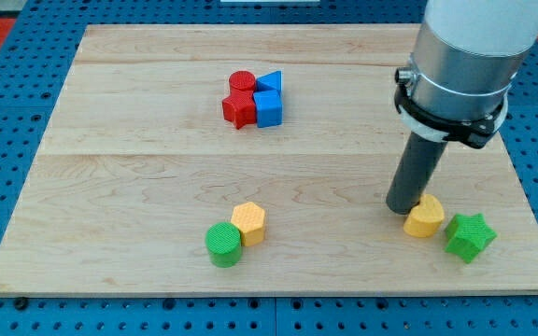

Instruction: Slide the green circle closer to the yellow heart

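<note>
The green circle [223, 244] sits near the view's bottom, left of centre, touching a yellow hexagon [248, 223] at its upper right. The yellow heart [424, 218] lies at the view's lower right. My tip [403, 209] rests on the board right against the yellow heart's upper left side, far to the right of the green circle. The arm's grey body [465, 56] rises above it at the view's upper right.
A green star [469, 236] lies just right of the yellow heart, near the board's right edge. A cluster at the view's top centre holds a red circle [242, 81], a red block [239, 109], a blue triangle [271, 82] and a blue cube [268, 108].
</note>
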